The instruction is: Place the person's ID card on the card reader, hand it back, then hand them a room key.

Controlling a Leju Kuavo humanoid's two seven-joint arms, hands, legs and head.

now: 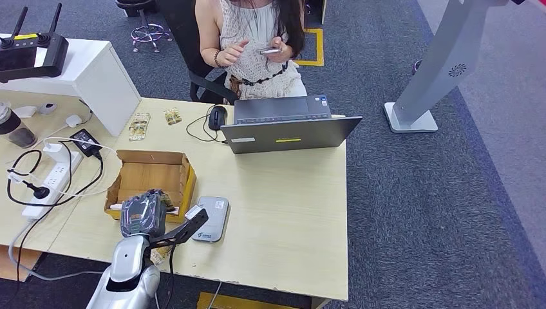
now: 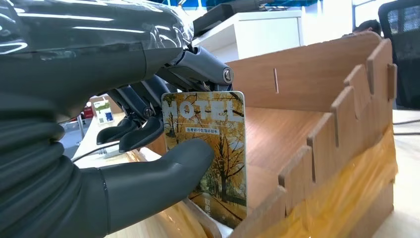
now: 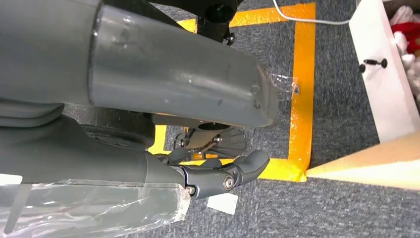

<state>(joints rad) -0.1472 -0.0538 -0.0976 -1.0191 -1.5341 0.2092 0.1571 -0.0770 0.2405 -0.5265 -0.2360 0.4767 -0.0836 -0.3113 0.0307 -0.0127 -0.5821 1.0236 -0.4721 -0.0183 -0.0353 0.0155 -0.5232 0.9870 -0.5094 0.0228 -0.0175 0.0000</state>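
Two hands: the left hand (image 1: pixel 143 214) is over the near edge of the cardboard box; the right hand (image 3: pixel 218 173) hangs over the carpet.
Left hand state: its thumb (image 2: pixel 163 171) presses on the front of the room key (image 2: pixel 210 148) and the darker fingers (image 2: pixel 133 134) lie behind it, so the card is pinched and held.
Room key: a card with the word HOTEL and a picture of yellow autumn trees; it stands upright in the left wrist view, at the near corner of the box (image 1: pixel 151 177); I cannot tell if its lower edge touches the box.
Right hand state: the fingers are curled in with nothing between them.
Box: open brown cardboard with slotted walls and yellow-orange tape on the outside, on the light wood table (image 1: pixel 283 212), left of the card reader.
Card reader: a flat grey device (image 1: pixel 212 219) lying on the table just beside the box, near the table's front edge.
Laptop: open and grey (image 1: pixel 286 123), at the far edge of the table, with a black mouse (image 1: pixel 217 117) at its left.
Person: sitting behind the laptop (image 1: pixel 257 38), one hand holding a phone (image 1: pixel 269 50).
Left side of table: a white power strip (image 1: pixel 51 177) with black cables.
Floor under right hand: grey carpet with yellow tape (image 3: pixel 302 84).
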